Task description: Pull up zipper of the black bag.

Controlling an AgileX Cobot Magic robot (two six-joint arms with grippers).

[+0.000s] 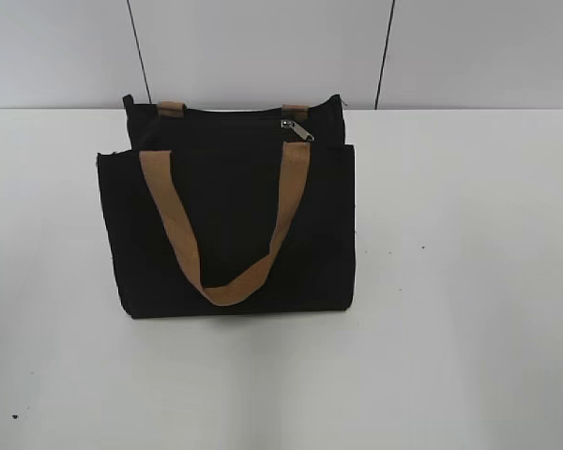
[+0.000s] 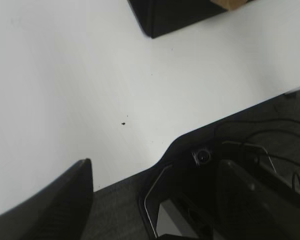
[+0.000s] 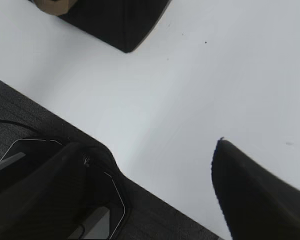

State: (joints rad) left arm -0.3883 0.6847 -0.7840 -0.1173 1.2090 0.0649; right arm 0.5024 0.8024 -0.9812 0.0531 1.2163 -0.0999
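The black bag (image 1: 227, 220) lies flat on the white table (image 1: 469, 281), its tan handle (image 1: 220, 281) looped over its front. The silver zipper pull (image 1: 297, 129) sits on the zip line near the bag's top right. No gripper shows in the exterior view. In the left wrist view the left gripper (image 2: 155, 200) is open and empty over the table's front edge, with a bag corner (image 2: 165, 15) far off at the top. In the right wrist view the right gripper (image 3: 150, 185) is open and empty, with a bag corner (image 3: 120, 20) at the top left.
A grey panelled wall (image 1: 263, 52) stands behind the table. The dark robot base and cables (image 2: 260, 165) lie below the table's front edge. A small dark speck (image 2: 124, 122) marks the tabletop.
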